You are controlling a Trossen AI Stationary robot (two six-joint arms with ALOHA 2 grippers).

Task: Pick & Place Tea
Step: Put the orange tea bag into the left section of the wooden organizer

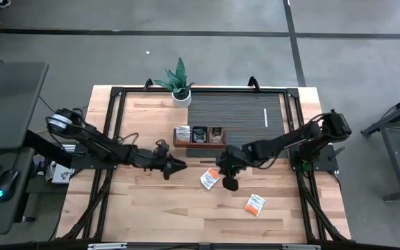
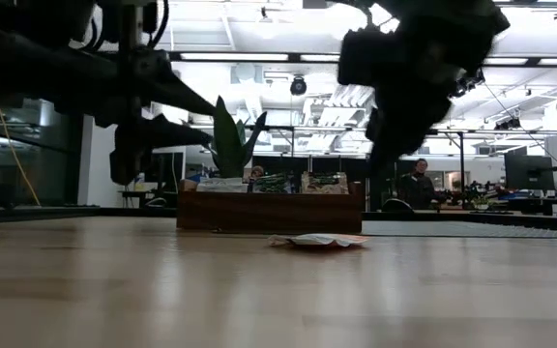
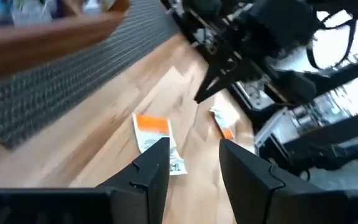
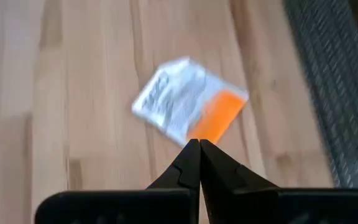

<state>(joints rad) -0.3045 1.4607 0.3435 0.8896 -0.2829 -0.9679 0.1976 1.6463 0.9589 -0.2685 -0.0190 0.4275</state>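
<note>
Two white-and-orange tea sachets lie flat on the wooden table: one (image 1: 210,178) (image 2: 317,240) near the middle, one (image 1: 255,205) closer to the near edge. My right gripper (image 1: 228,183) (image 4: 199,144) is shut and hovers just right of the middle sachet (image 4: 188,106), its tips pointing at the orange end. In the low view it hangs clear of the table. My left gripper (image 1: 178,165) (image 3: 194,155) is open, left of that sachet (image 3: 154,138) and above the table. More sachets stand in the brown tray (image 1: 198,136).
The wooden tray (image 2: 269,208) sits at the near edge of a dark ribbed mat (image 1: 235,114). A potted plant (image 1: 180,85) stands at the far edge. Bare wood lies along the near edge. A person (image 2: 419,179) sits in the room beyond.
</note>
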